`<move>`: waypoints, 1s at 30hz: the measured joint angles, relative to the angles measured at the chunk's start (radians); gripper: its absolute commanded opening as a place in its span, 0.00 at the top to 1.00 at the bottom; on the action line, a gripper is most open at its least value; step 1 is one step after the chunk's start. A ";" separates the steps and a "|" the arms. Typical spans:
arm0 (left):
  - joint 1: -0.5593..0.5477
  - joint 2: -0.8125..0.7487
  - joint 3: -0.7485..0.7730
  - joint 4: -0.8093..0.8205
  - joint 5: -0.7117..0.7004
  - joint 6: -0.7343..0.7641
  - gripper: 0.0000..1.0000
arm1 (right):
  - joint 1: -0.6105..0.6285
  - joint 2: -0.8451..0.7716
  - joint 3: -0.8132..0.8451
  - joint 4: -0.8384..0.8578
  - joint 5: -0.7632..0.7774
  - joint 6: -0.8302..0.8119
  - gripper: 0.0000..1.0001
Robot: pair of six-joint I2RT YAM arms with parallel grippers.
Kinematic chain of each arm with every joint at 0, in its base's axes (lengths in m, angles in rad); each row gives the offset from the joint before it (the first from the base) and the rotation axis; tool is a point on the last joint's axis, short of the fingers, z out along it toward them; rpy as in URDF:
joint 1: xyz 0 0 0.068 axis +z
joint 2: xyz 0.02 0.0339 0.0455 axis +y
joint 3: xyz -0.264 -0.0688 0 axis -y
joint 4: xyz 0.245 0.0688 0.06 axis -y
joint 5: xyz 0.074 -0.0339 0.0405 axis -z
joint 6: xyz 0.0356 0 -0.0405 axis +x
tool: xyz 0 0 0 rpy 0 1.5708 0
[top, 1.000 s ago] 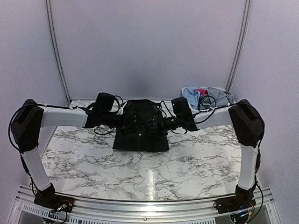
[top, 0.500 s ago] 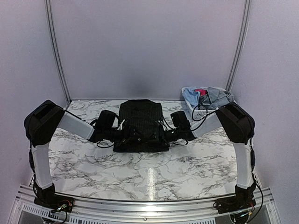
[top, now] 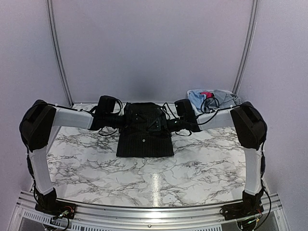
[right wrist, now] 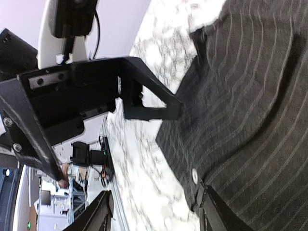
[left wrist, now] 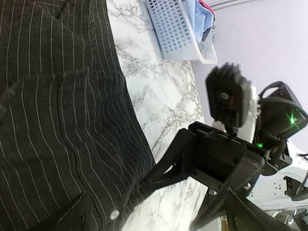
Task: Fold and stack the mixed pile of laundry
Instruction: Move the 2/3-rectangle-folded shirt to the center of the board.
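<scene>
Left wrist: left gripper [left wrist: 166, 207] spread wide by shirt [left wrist: 57, 120].

Surroundings on record: marble-patterned tabletop, white lattice basket, plain enclosure.
The tabletop [top: 202, 168] is white with grey veining and carries a bright glare streak near its front centre. A white plastic lattice basket [left wrist: 169, 28] stands at its far right corner, close to the wall. A pale, unmarked back wall [top: 154, 48] rises behind, with a left rail [top: 57, 53] and a right rail [top: 245, 48] of metal running up it. An aluminium frame [top: 154, 211] borders the near edge.
</scene>
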 measured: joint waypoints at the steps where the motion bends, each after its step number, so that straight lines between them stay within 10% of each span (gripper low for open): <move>1: 0.003 0.016 0.018 0.001 -0.001 0.002 0.01 | 0.000 0.010 0.017 0.006 0.000 0.002 0.47; 30: 0.130 0.347 0.262 0.034 -0.006 -0.021 0.03 | -0.023 0.227 0.168 -0.159 -0.006 -0.145 0.50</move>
